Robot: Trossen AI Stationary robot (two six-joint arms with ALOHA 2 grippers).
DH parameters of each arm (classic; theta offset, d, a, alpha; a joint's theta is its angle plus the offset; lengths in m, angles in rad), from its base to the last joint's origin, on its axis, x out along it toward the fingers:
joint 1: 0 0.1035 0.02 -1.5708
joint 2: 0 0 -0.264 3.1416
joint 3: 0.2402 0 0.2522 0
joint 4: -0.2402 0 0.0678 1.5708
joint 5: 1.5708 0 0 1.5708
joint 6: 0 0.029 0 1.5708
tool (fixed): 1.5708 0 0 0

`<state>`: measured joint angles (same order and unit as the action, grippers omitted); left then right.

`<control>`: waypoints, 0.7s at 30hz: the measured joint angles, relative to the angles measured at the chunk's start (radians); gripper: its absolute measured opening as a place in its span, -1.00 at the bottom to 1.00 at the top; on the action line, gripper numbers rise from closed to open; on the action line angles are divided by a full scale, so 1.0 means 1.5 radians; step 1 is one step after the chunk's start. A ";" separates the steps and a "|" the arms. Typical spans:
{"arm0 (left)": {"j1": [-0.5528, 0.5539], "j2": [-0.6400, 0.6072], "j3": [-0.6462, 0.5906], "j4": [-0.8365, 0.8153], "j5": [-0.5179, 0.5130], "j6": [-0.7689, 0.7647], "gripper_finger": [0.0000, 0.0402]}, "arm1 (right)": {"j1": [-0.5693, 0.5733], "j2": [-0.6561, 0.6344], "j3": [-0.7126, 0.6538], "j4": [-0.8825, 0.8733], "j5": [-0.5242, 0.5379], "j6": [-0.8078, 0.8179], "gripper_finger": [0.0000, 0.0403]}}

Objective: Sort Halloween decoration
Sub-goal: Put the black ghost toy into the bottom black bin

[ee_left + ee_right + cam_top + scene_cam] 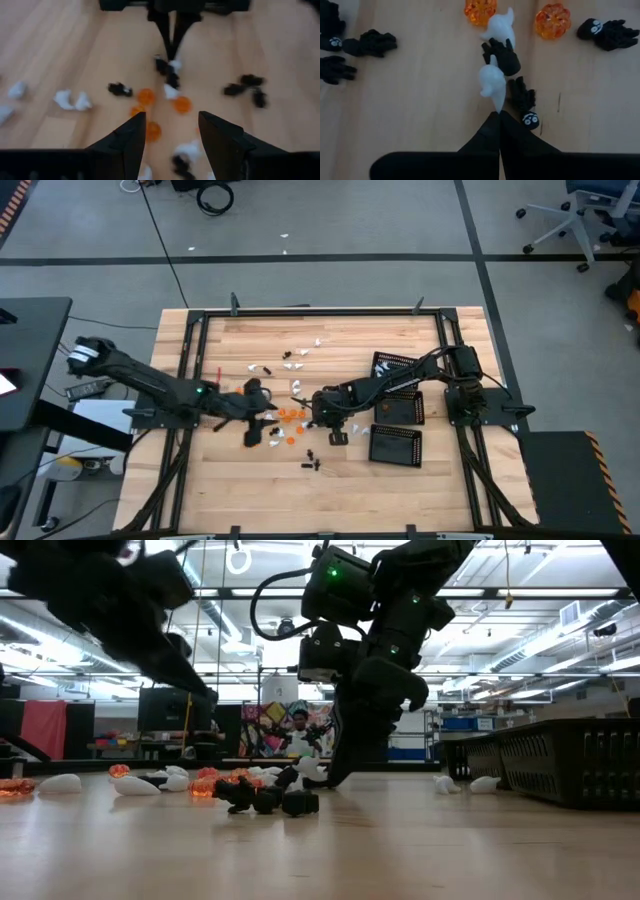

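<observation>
Two robot arms meet over a scatter of Halloween trinkets mid-table. The right gripper (498, 116), jaws pressed together, pinches the tail of a white ghost (491, 84) lying among black skeletons (511, 59) and orange pumpkins (552, 20). The left gripper (170, 131) hovers just beside the pile, jaws spread and empty. A straight, slow lift should clear the neighbours before the ghost travels to a mesh tray (395, 444).

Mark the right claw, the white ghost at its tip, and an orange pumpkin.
right claw (498, 119), right wrist view, on the closed fingertips.
white ghost (491, 83), right wrist view, on its body, just ahead of the fingertips.
orange pumpkin (552, 20), right wrist view, on its middle.
</observation>
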<state>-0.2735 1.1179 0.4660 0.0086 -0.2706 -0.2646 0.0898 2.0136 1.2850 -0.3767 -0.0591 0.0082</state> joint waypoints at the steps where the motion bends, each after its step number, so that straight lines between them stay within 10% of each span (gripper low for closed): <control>1: 0.002 0.022 0.000 0.027 -0.001 0.015 -0.04 | 0.000 0.000 0.000 0.000 0.000 0.000 -0.97; 21: 0.010 0.362 0.000 0.402 -0.033 0.082 -0.04 | -0.001 -0.002 0.001 0.006 0.002 0.018 -0.96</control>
<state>-0.2592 1.6603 0.4664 0.6111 -0.3199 -0.1413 0.0887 2.0108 1.2865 -0.3674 -0.0566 0.0351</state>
